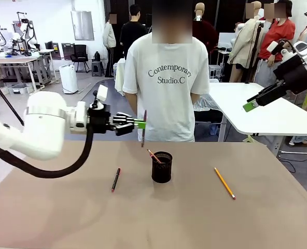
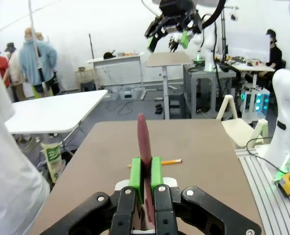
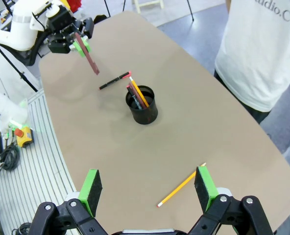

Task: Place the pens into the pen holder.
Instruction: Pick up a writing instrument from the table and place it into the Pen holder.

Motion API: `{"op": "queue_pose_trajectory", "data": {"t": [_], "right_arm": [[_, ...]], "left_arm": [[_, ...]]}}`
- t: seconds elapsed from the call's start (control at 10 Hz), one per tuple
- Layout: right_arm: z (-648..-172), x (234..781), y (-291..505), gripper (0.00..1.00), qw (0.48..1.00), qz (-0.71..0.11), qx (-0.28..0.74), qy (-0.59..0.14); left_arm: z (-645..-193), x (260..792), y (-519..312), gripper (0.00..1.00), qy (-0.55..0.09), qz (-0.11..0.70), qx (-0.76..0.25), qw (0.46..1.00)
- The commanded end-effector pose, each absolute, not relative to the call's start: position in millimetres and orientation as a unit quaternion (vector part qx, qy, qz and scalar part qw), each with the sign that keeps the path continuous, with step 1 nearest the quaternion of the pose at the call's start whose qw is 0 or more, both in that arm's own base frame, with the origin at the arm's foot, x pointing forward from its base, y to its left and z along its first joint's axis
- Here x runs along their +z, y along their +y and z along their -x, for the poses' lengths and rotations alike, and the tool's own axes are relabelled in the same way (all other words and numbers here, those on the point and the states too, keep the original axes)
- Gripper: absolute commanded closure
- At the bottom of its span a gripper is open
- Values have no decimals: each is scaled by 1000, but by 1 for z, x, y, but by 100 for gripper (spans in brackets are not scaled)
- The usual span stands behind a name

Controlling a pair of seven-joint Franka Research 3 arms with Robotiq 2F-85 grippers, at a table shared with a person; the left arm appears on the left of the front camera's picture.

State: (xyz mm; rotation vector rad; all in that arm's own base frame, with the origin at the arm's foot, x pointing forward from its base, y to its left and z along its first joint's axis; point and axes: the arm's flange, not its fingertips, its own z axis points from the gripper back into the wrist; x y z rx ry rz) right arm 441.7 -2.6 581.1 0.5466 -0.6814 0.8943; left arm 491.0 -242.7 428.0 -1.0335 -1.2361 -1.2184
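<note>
- Busy lab space, white tables and people milling about at the back. Up front there's a tan tabletop [image 1: 65,218], with a person in a white printed T-shirt [image 1: 166,88] standing at its far edge.
- The left gripper [image 1: 141,124] is up above the table, left of centre, clamped on a thin brownish-pink pen [image 1: 143,136]. The pen stands nearly upright, tilted a touch, well clear of the surface. From the left wrist cam you can see the green pads [image 2: 135,171] squeezing it from both sides.
- A small black cylindrical mesh pen holder [image 1: 162,168] sits upright mid-table, lower than the held pen and slightly to its right. A reddish pen [image 3: 131,91] and an orange pencil [image 3: 139,93] stick out of it.
- A black pen with a red tip [image 1: 115,179] lies flat left of the holder, near but not touching.
- A long yellow-orange pencil [image 1: 224,182] lies flat to the right, well apart from the holder.
- The right gripper [image 1: 253,102] hangs high off to the right, fingers spread wide apart.
</note>
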Motion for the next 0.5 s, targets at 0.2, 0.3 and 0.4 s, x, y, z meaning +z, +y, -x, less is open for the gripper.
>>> {"op": "queue_pose_trajectory", "data": {"t": [0.2, 0.3, 0.4], "right_arm": [[-442, 582, -2, 0, 808, -259, 419, -323], [-442, 582, -2, 0, 808, -259, 419, -323], [-442, 582, -2, 0, 808, -259, 419, -323]], "left_arm": [[-502, 405, -294, 100, -566, 434, -498, 493], [-504, 400, -305, 100, -574, 429, -490, 497], [-508, 395, -313, 100, -587, 420, -480, 498]]}}
